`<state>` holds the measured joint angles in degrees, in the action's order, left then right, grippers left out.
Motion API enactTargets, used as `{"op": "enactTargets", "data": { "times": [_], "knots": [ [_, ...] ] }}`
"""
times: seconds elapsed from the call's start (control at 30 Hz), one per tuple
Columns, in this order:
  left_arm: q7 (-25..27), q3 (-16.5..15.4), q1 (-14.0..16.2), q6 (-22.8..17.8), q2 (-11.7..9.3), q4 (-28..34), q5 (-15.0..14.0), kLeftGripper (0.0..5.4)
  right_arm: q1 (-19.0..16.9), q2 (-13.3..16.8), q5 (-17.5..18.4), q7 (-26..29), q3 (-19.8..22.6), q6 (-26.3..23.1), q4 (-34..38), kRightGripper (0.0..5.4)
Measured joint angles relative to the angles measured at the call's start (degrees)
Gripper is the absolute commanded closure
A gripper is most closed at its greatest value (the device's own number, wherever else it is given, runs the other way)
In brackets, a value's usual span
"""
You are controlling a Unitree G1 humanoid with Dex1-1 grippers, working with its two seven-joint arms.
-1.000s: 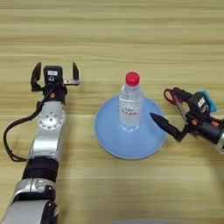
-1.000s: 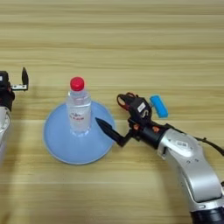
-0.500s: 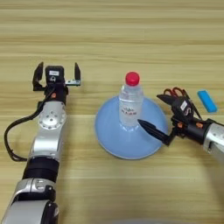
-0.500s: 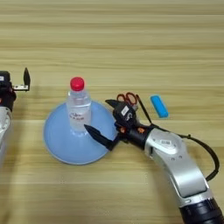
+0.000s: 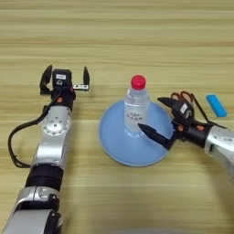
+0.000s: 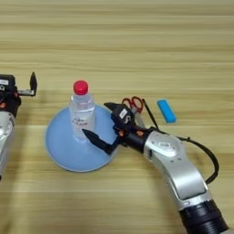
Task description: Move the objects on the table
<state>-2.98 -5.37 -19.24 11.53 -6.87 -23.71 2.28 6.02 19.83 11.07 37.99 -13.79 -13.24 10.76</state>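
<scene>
Tan plank-grain wooden table (image 5: pixel 137 27) fills the view. Round light-blue plate (image 5: pixel 114 141) sits near centre. Small clear plastic bottle with a red cap (image 5: pixel 136 107) stands upright at about the plate's centre.

Right end effector (image 5: pixel 160 119) is at the plate's right rim, black fingers spread wide with the opening facing the bottle: one finger towards the bottle's near side, the other level with it towards the far side. Nothing held, no contact visible.

Left end effector (image 5: pixel 65 77) is parked well left of the plate, fingers apart, empty.

Red-handled metal scissors (image 6: pixel 135 106) lie partly behind the right arm; small bright-blue rectangular block (image 6: pixel 167 111) just right of them.

Looks like the approach step on the bottle. Next: slide in until the fingers straddle the body, close gently, don't tip it.
</scene>
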Motion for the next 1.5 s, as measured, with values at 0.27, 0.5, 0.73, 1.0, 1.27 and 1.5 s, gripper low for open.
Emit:
{"op": "enactTargets", "data": {
  "times": [0.27, 0.5, 0.73, 1.0, 1.27, 1.5],
  "knots": [
    [-0.13, 0.07, 0.0, -0.01, 0.01, -0.04, 0.02, 0.02, 1.16, -1.36, -1.0, -0.09, -2.05, -0.01, -0.73, 0.0],
    [-0.17, 0.14, 0.0, -0.02, 0.02, -0.05, 0.03, 0.02, 2.87, -2.75, -1.75, -0.17, -2.88, -0.01, -2.78, 0.0],
    [-0.2, 0.14, 0.01, -0.03, 0.05, -0.05, 0.03, 0.02, 5.07, -5.01, -2.83, -1.32, -3.14, 0.58, -5.9, 0.0],
    [-0.23, 0.14, 0.04, -0.03, 0.09, -0.05, 0.04, 0.02, 6.39, -7.42, -3.12, -1.85, -3.57, 1.55, -8.79, 0.0],
    [-0.25, 0.14, 0.18, -0.03, 0.14, -0.04, 0.04, 0.02, 8.28, -9.6, -3.84, -3.21, -3.06, 3.9, -13.77, 0.0],
    [-0.27, 0.14, 0.2, -0.03, 0.26, -0.04, 0.04, 0.0, 8.72, -10.82, -4.04, -3.86, -2.35, 5.72, -16.55, 0.18]
  ]
}}
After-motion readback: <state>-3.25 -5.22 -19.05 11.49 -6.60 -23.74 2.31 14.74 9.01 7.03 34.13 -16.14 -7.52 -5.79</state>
